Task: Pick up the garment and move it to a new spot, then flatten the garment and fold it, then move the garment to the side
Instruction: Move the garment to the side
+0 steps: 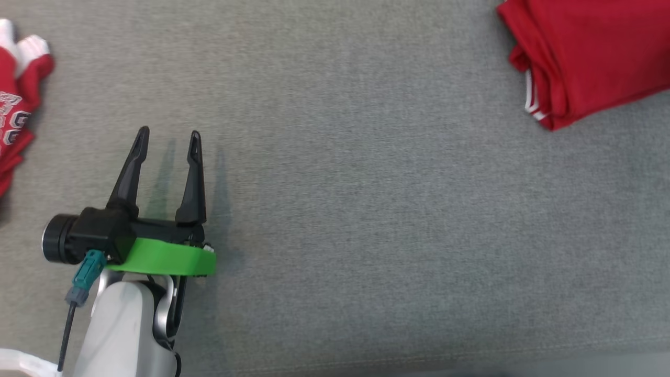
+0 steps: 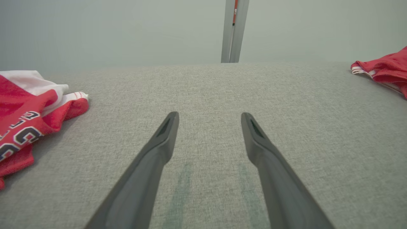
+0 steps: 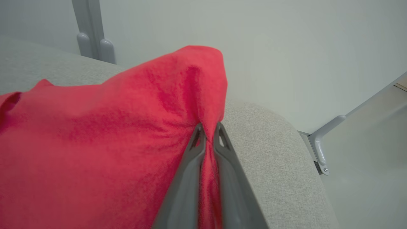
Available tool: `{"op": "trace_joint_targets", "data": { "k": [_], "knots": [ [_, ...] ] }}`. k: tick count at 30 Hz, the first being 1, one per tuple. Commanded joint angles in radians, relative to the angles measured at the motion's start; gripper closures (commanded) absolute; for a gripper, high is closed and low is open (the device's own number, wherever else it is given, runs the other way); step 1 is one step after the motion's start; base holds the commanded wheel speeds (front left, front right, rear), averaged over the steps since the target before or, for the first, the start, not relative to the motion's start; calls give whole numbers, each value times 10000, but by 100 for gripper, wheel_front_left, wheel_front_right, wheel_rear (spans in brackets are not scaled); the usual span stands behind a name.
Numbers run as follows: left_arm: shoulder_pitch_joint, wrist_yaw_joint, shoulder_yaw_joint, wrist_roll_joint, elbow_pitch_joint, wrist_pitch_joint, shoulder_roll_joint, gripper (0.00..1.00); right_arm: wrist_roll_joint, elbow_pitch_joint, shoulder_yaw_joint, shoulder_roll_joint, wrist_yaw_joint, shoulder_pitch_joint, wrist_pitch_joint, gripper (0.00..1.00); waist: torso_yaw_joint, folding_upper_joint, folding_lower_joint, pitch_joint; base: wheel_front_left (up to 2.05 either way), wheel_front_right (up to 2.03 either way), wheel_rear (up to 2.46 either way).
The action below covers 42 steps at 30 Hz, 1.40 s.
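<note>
Right tool clamps an edge of the folded red jersey, which spreads to its left; left tool gapes wide, empty, well apart.

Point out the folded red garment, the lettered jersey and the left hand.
folded red fabric garment (image 1: 591, 52): head view, its top face.
crumpled red-and-white lettered jersey (image 2: 25, 127): left wrist view, lettered panel.
left hand (image 1: 169, 132): head view, midway between its fingertips.

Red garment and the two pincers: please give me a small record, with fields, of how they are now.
red garment: folded, far right of grey surface
right pincer: shut on a fold of the red garment
left pincer: open, holding nothing, over bare surface
lettered garment: red and white, crumpled, far left
</note>
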Motion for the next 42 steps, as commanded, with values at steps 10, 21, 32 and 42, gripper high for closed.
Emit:
{"op": "trace_joint_targets", "data": {
  "k": [10, 21, 32, 42],
  "knots": [
    [-557, -49, -236, 242, -488, -32, 366, 0, 683, -894, 58, -1688, -23, -758, 823, 100, -1486, 0, -1, 1217, 0, 0, 0],
    [-306, 88, -329, 262, -1177, -18, 429, 0, 428, -663, 244, -2056, -23, -1715, 1389, 100, -1384, 0, -1, 1411, 0, 0, 0],
    [-132, 167, -244, 57, -1132, -21, 293, 0, -324, 81, 193, -1793, -23, -2319, 525, 0, -1171, 0, -1, 1120, 0, 0, 0],
    [628, 236, 345, -219, -670, -21, 73, 0, -616, -413, 610, -306, -23, -1333, -999, 0, -923, 0, -1, -617, 0, 0, 0]
  ]
}}
